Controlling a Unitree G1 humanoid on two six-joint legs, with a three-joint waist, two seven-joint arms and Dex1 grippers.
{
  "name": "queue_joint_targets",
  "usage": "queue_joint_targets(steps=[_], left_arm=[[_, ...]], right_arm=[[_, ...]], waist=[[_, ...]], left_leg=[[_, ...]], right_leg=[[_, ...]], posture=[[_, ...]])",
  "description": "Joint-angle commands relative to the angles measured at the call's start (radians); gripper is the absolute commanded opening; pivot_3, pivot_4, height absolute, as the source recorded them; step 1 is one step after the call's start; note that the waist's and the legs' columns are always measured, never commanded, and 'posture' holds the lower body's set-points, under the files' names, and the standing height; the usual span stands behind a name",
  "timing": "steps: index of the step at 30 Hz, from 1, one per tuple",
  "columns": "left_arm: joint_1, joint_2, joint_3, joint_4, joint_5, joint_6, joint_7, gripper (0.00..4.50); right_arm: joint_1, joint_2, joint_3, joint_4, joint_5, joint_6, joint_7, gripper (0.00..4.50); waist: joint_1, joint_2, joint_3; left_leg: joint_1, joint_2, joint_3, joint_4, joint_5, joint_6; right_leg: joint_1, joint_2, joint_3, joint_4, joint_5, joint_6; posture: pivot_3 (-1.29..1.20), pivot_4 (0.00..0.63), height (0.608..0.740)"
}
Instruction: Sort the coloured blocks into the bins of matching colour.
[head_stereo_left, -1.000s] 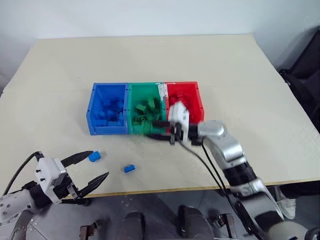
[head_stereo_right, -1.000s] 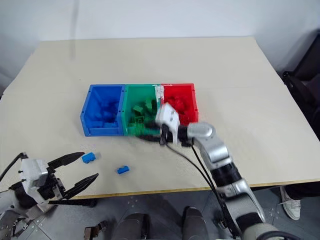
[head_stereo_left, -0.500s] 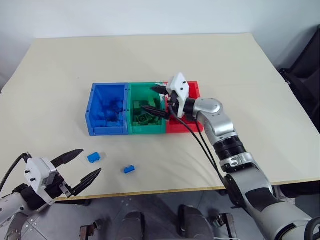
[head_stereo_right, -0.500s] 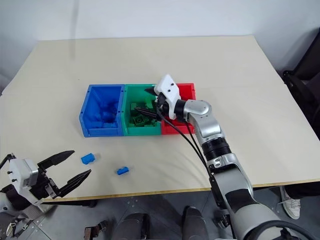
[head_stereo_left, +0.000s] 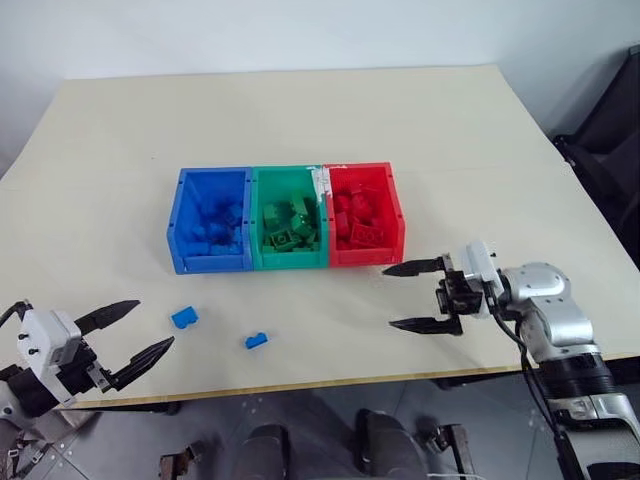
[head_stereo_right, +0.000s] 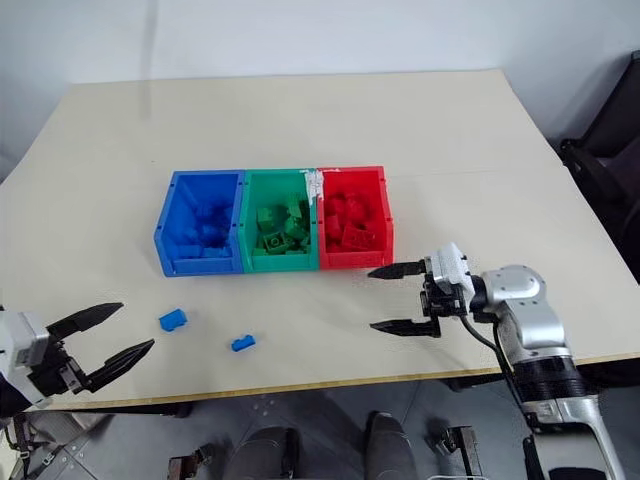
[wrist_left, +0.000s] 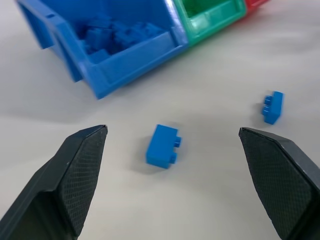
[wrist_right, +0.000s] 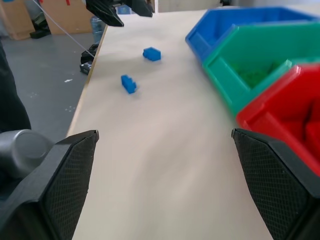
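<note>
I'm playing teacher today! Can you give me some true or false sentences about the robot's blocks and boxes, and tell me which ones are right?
1. Two blue blocks lie on the table outside the bins. True: the larger blue block and the smaller blue block.
2. The green bin sits between the blue bin and the red bin. True.
3. The right gripper holds a red block. False: its jaws are open and empty.
4. The left gripper is shut. False: its jaws are open.
5. The red bin is empty. False: red blocks lie in it.

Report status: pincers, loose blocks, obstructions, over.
Left pincer open, empty, near the table edge. Right pincer open, empty, in front of the red plastic bin. Two small blue studded bricks loose on the table. Nothing in the way.
</note>
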Motion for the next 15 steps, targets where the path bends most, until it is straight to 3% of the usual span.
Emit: queue_joint_targets(steps=[1, 5, 10, 15], left_arm=[[-0.048, 0.080, -0.090, -0.145, -0.032, 0.139, 0.013, 4.50], [-0.212, 0.182, -0.296, -0.234, 0.048, 0.299, 0.094, 4.50], [-0.367, 0.242, -0.531, -0.283, 0.147, 0.449, 0.154, 4.50], [-0.449, 0.170, -0.667, -0.268, 0.198, 0.530, 0.228, 4.50]], right_arm=[[0.012, -0.035, -0.017, -0.055, 0.028, 0.031, 0.042, 4.45], [0.043, -0.054, -0.024, -0.099, 0.021, 0.028, 0.018, 4.45], [0.077, -0.061, -0.040, -0.154, 0.026, 0.037, -0.018, 4.45], [0.123, -0.052, -0.049, -0.235, 0.034, 0.053, -0.070, 4.45]], waist=[[0.007, 0.000, 0.000], [0.016, 0.000, 0.000], [0.023, 0.000, 0.000], [0.028, 0.001, 0.000]], left_leg=[[0.000, -0.001, 0.000, 0.001, 0.000, 0.000], [0.000, -0.001, -0.001, 0.001, 0.000, 0.000], [0.000, -0.001, 0.000, 0.001, 0.000, 0.000], [0.000, -0.001, 0.000, 0.001, 0.000, 0.000]], right_leg=[[0.001, 0.000, 0.001, 0.000, 0.000, 0.001], [0.002, 0.000, 0.001, 0.000, 0.001, 0.001], [0.001, 0.000, 0.001, -0.001, 0.001, 0.001], [0.000, 0.000, 0.001, -0.001, 0.001, 0.001]], posture=[[0.00, 0.150, 0.740], [0.00, 0.150, 0.740], [0.00, 0.150, 0.740], [0.00, 0.150, 0.740]])
